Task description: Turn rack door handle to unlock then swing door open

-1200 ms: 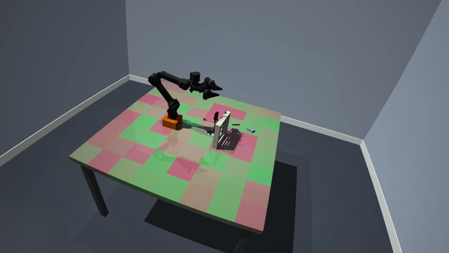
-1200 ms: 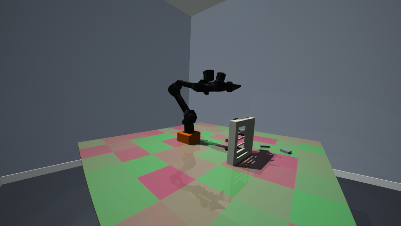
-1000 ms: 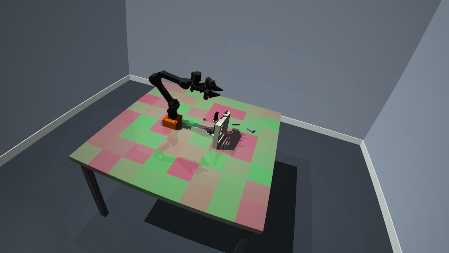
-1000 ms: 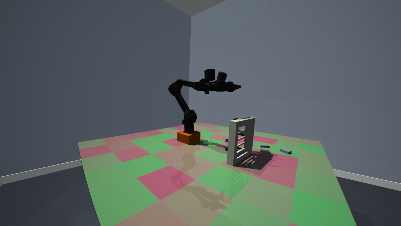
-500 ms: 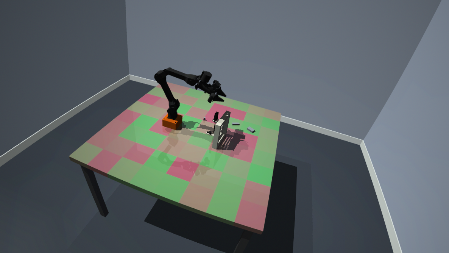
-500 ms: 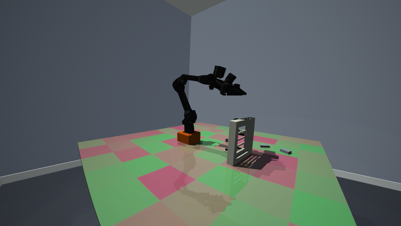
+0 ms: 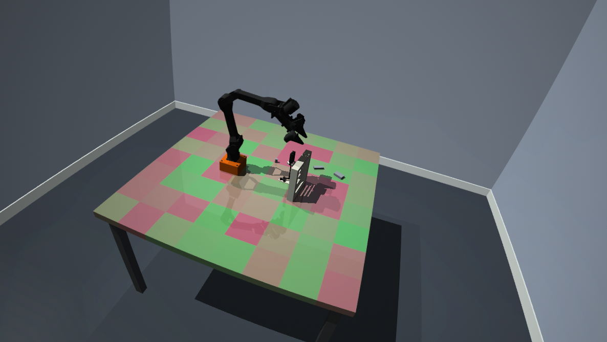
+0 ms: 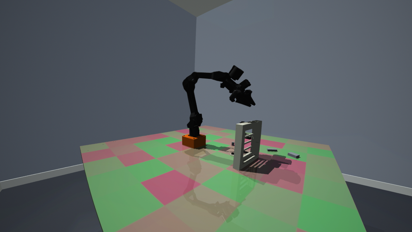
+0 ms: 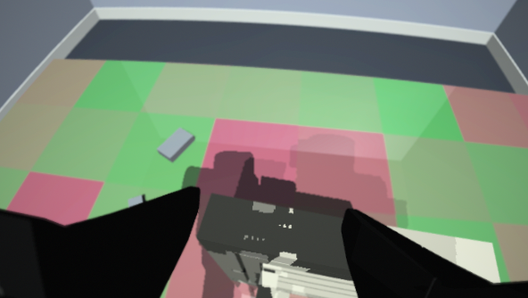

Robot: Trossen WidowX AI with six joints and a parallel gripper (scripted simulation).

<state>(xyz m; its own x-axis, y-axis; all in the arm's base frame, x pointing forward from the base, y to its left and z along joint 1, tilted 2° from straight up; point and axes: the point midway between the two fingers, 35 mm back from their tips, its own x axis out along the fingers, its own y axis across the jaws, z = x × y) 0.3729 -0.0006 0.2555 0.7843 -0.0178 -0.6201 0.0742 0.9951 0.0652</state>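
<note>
The gripper [image 7: 304,140] [image 8: 252,105] [image 9: 273,201] is open and empty, pointing down and forward above the rack frame [image 7: 293,187] [image 8: 239,149] [image 9: 474,259], touching nothing. The frame stands upright; the arm shades part of its top. Pale slats [image 8: 247,141] show through its opening. A black upright piece [image 7: 293,152], perhaps the handle, stands on the side toward the arm's base; its turn is too small to read. The door's outline cannot be told from the frame, but no door stands visibly swung out. In the wrist view the fingers hide parts of the frame.
Two grey bars [image 7: 318,167] [image 7: 339,174] [image 8: 271,149] [image 8: 293,155] lie beyond the frame, away from the base. A small grey block [image 7: 276,160] [image 8: 232,143] is on the base side. The orange base [image 7: 232,164] [image 8: 193,141] stands on the chequered table [image 7: 203,250] [image 8: 129,184].
</note>
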